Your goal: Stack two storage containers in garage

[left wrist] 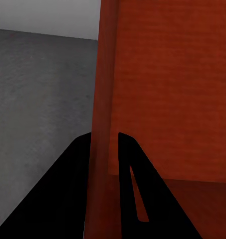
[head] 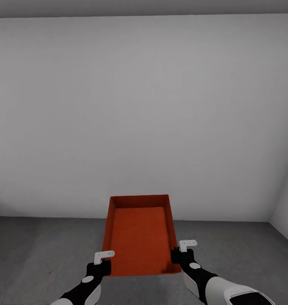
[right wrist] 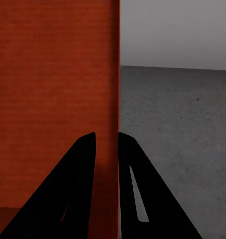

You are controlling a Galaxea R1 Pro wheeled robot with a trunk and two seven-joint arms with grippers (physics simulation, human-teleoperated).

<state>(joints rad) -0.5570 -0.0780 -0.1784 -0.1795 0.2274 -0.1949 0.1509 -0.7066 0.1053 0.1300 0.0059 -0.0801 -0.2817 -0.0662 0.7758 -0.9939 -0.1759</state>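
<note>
One storage container [head: 139, 237], red-orange, open-top, held above the grey concrete floor [head: 42, 250] facing a white wall [head: 139, 106]; left gripper [head: 102, 263] and right gripper [head: 180, 253] each clamped on a side wall.

I'm counting one red-orange storage container [head: 139, 237] here, two pincers showing, the left pincer [head: 102, 259] and the right pincer [head: 183, 250], plus two white walls meeting at one corner.

Storage container [head: 139, 233] sitting out front, held up over garage floor [head: 42, 254], wall [head: 139, 106] right behind it. Left gripper [head: 102, 263] pinching container's left wall at near corner, right gripper [head: 180, 253] pinching right wall, one finger inside, one outside.
</note>
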